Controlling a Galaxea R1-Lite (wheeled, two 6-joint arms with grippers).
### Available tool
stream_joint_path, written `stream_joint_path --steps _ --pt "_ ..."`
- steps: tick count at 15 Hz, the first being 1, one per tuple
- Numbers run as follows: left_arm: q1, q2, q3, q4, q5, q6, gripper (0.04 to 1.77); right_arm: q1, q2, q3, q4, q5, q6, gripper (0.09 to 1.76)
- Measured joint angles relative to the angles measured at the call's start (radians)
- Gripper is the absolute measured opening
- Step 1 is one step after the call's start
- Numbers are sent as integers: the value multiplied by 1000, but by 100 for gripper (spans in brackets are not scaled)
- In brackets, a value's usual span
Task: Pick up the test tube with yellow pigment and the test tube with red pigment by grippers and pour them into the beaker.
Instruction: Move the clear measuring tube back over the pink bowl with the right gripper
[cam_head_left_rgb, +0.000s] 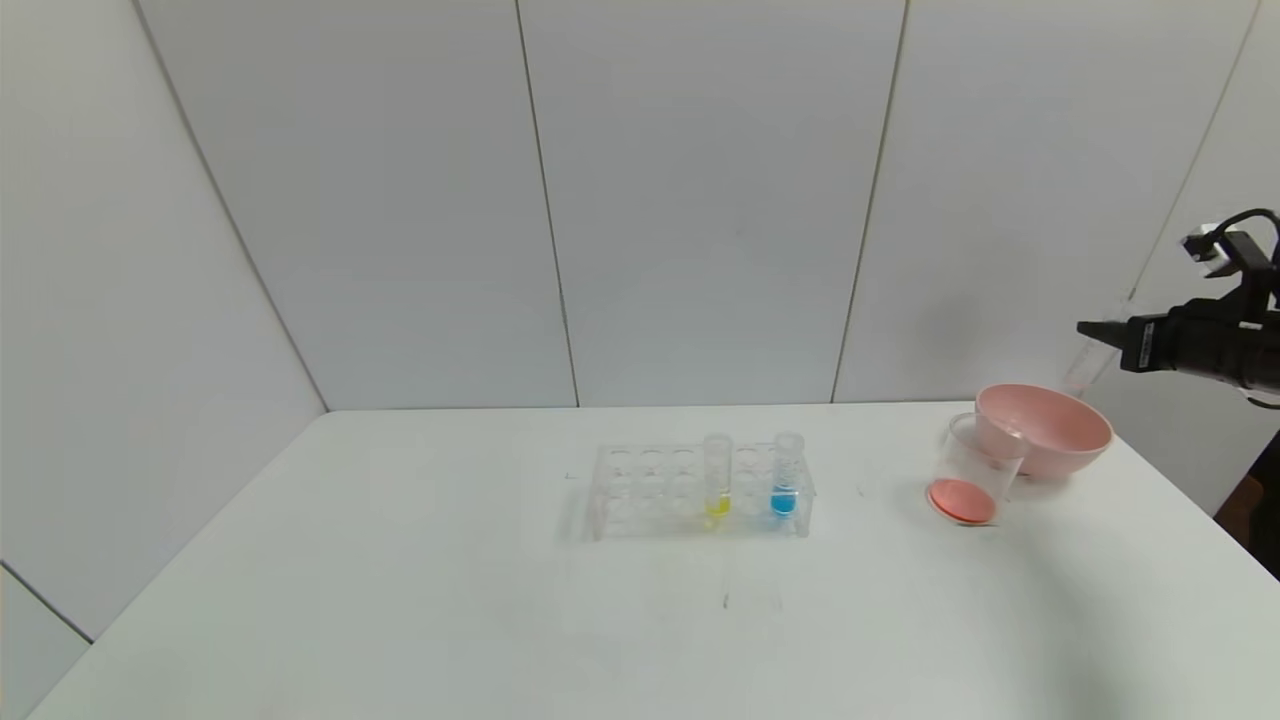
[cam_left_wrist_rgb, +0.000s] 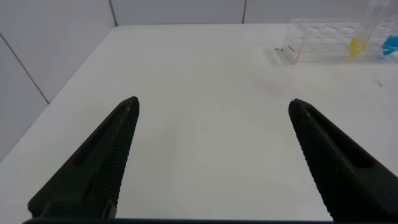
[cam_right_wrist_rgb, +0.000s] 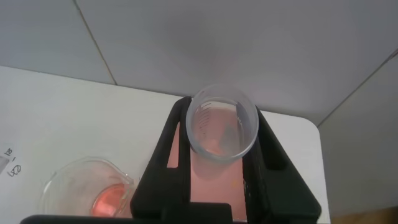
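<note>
The test tube with yellow pigment (cam_head_left_rgb: 717, 478) stands upright in the clear rack (cam_head_left_rgb: 640, 490) at mid-table; it also shows in the left wrist view (cam_left_wrist_rgb: 359, 38). My right gripper (cam_head_left_rgb: 1092, 330) hangs high at the far right, above the pink bowl, shut on the test tube with red pigment (cam_right_wrist_rgb: 224, 124). That tube looks nearly empty, with a faint reddish trace; its open mouth faces the wrist camera. The beaker (cam_head_left_rgb: 975, 468) stands beside the bowl with red-orange liquid at its base, and shows again in the right wrist view (cam_right_wrist_rgb: 84, 190). My left gripper (cam_left_wrist_rgb: 212, 104) is open over bare table, left of the rack.
A blue-liquid tube (cam_head_left_rgb: 787, 478) stands in the rack, right of the yellow one. The pink bowl (cam_head_left_rgb: 1060, 440) sits near the table's back right corner, touching the beaker. White wall panels close the back and left.
</note>
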Motion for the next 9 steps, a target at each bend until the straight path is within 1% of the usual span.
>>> stream_joint_path --steps 2,4,9 --pt "0 0 0 0 0 0 172 -6 56 7 -58 -11 7 53" --pt "0 0 0 0 0 0 172 -9 97 1 -71 -26 10 53" --pt "0 0 0 0 0 0 172 -8 153 -6 -84 -28 9 53"
